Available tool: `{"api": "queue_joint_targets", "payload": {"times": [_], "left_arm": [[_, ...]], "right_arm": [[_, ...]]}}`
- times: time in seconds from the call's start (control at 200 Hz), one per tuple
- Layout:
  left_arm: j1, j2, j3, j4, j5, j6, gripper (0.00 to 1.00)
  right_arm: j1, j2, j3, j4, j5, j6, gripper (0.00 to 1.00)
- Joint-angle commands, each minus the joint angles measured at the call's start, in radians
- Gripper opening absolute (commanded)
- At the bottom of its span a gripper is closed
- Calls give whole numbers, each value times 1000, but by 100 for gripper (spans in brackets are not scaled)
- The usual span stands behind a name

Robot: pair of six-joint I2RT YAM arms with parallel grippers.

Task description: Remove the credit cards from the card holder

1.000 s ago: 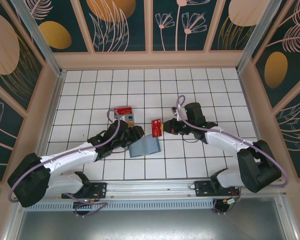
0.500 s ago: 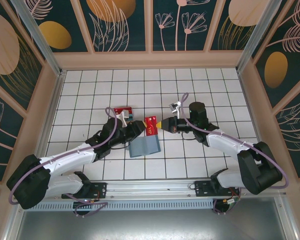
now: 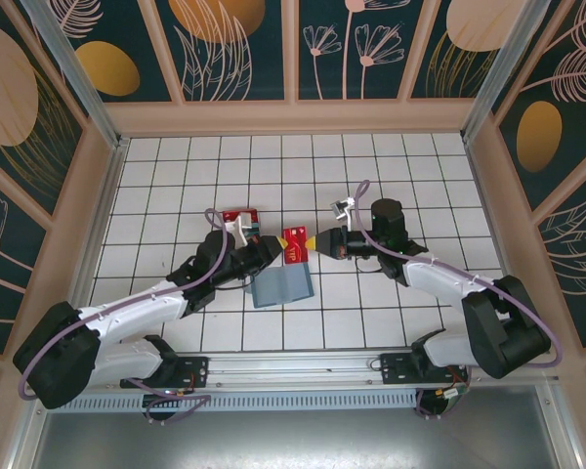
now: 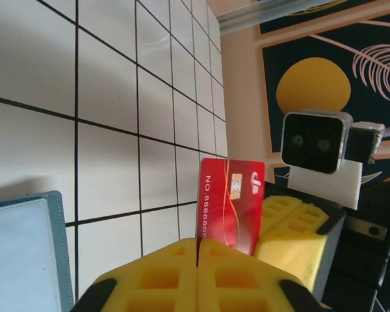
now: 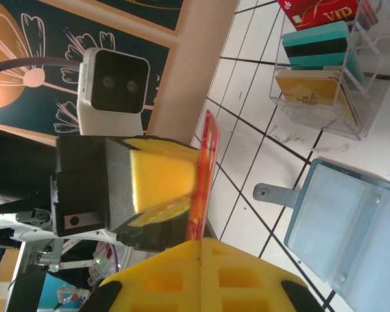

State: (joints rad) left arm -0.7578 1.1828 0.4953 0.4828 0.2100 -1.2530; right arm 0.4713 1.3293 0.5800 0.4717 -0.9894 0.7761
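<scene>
A red credit card (image 3: 294, 245) lies nearly flat above the tiles, held between both grippers. My left gripper (image 3: 275, 248) is shut on its left edge, and in the left wrist view the yellow pads (image 4: 156, 276) pinch the card (image 4: 229, 205). My right gripper (image 3: 313, 242) is shut on the opposite edge; the right wrist view shows the card (image 5: 203, 175) edge-on above its fingers (image 5: 247, 276). The slate-blue card holder (image 3: 281, 286) lies open on the floor just below the card, also seen in the wrist views (image 5: 354, 227) (image 4: 23, 253).
A clear plastic stand (image 3: 242, 223) behind the left gripper holds red, teal and tan cards (image 5: 318, 62). White tiled floor stretches to the back and sides, bounded by tan walls (image 3: 293, 115). Both arm bases sit on the near rail (image 3: 293, 371).
The right gripper carried the red card up and to the left. The left gripper reached in and closed on the card's other edge.
</scene>
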Motion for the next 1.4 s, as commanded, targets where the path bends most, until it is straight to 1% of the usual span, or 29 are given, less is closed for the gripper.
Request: {"api": "queue_joint_targets", "payload": {"times": [0.0,0.075,0.085,0.115,0.17,0.19,0.215,0.255,0.305,0.4,0.44,0.536,0.546,0.556,0.636,0.706,0.761,0.906,1.071,1.146,1.261,1.396], "left_arm": [[-3,-21,-4,83,33,2,0],[-3,-30,-3,81,29,10,0],[-3,-33,-3,78,29,11,0],[-3,-37,0,67,22,17,0],[-3,-47,9,38,11,35,0],[-3,-51,12,20,5,41,0],[-2,-57,16,2,-2,49,0],[-3,-68,22,-30,-15,68,0],[-3,-79,37,-92,-32,101,0],[-3,-103,92,-249,-83,194,0],[-3,-110,123,-328,-115,242,0],[-3,-112,200,-507,-204,366,0],[-3,-110,208,-523,-210,380,0],[-3,-108,218,-542,-223,397,0],[-3,-99,286,-672,-309,519,0],[-2,-91,332,-748,-399,619,0],[-3,-88,359,-778,-453,695,0],[-2,-65,421,-816,-551,918,0],[3,45,535,-906,-606,1206,0],[17,99,566,-929,-610,1332,0],[37,156,584,-927,-612,1514,0],[67,193,582,-895,-595,1696,0]], "right_arm": [[6,12,-3,34,-33,-10,0],[6,16,-2,25,-31,-16,0],[6,15,-2,22,-30,-18,2],[6,16,2,9,-24,-25,14],[6,13,10,-27,-5,-46,42],[6,12,13,-38,1,-52,49],[5,10,15,-47,8,-58,57],[6,6,18,-66,19,-68,66],[3,-2,22,-85,33,-81,73],[2,-17,30,-128,63,-106,82],[0,-22,36,-149,74,-116,86],[-2,-32,49,-186,94,-137,93],[-3,-34,51,-189,97,-140,97],[-3,-35,53,-192,99,-142,98],[-6,-47,67,-224,120,-162,99],[-7,-57,81,-251,134,-182,99],[-10,-64,86,-265,142,-193,99],[-15,-74,102,-293,152,-218,99],[-26,-91,103,-298,156,-227,99],[-33,-97,103,-298,156,-230,99],[-42,-111,95,-291,153,-228,99],[-55,-132,80,-292,158,-228,99]]}}
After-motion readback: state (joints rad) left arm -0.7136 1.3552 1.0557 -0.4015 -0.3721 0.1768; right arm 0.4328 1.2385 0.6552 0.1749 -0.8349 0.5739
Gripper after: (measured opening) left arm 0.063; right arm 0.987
